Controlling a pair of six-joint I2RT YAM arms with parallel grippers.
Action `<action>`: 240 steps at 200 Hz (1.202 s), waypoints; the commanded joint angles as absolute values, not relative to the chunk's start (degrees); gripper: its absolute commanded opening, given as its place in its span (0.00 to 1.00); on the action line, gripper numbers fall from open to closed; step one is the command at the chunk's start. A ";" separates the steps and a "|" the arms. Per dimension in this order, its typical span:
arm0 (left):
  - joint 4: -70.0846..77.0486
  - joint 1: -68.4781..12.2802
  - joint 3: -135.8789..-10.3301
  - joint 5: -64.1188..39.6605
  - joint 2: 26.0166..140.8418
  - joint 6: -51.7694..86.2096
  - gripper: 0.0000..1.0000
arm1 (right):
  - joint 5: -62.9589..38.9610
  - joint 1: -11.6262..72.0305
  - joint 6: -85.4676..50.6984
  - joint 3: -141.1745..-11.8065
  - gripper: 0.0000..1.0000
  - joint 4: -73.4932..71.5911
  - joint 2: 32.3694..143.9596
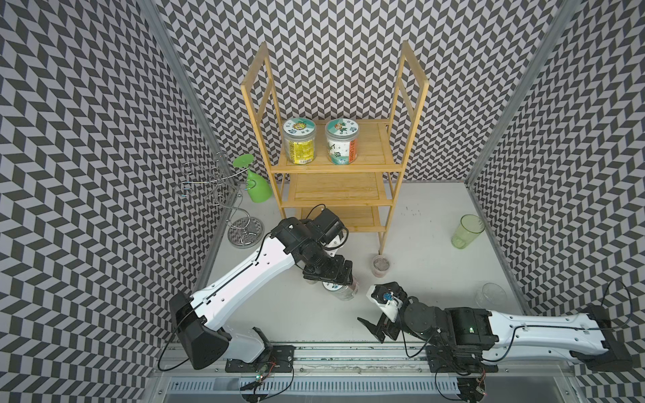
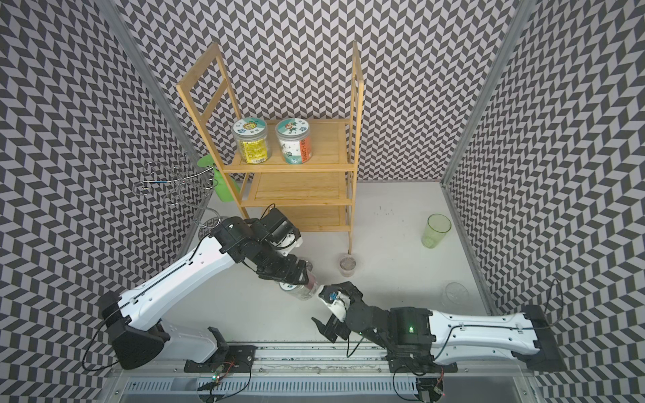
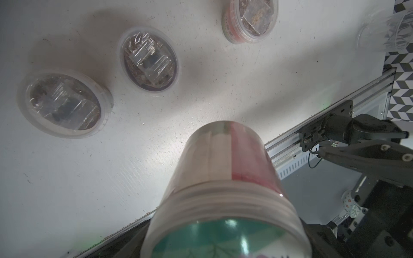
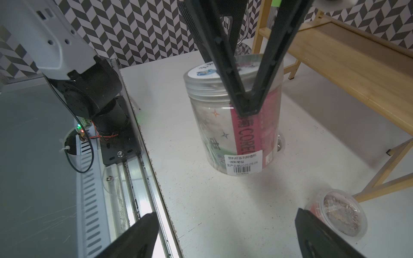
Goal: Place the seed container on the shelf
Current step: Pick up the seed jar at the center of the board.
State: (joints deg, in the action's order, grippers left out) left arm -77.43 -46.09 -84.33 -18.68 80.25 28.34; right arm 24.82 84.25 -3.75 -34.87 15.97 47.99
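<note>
**Figure.** Placing the seed container (image 4: 214, 125), early stage. I judge the pick made and the transfer not yet begun. The clear, lidded jar with the pink-and-white label is held above the table (image 1: 436, 279) in front of the shelf (image 1: 336, 192), on the robot's side of the shelf's front legs and not on any tier. Its base has left the table. In the right wrist view it looks clearly raised, and it leans slightly. As I read it, what is left is to hand it to the right end effector, carry it to the shelf, set it on a tier and let go. The top tier carries two labelled jars (image 1: 298, 141) with bare wood beside them. The middle tier is bare, and the left arm partly hides the lowest.

**Left end effector** (image 1: 335, 281): it sits over the container from above and pinches the jar's wall just under the lid. The right wrist view shows one finger (image 4: 245, 105) pressed on the pink label, while the opposite finger is hidden behind the jar. The container therefore lies between the jaws, lid toward the wrist.

**Right end effector** (image 4: 225, 236): it is spread wide and holds nothing. It faces the container from farther off the shelf and stands apart from it. A small tub (image 1: 380, 265) sits by the shelf's front leg.
</note>
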 commanded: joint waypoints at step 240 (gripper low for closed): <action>-76.60 -45.61 -85.25 -22.52 78.18 23.71 0.71 | 21.54 78.18 1.31 -33.02 0.99 -12.13 59.97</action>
State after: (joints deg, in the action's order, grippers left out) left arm -77.67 -45.80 -84.51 -20.97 80.09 24.93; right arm 23.79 78.43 1.87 -30.76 -8.23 58.33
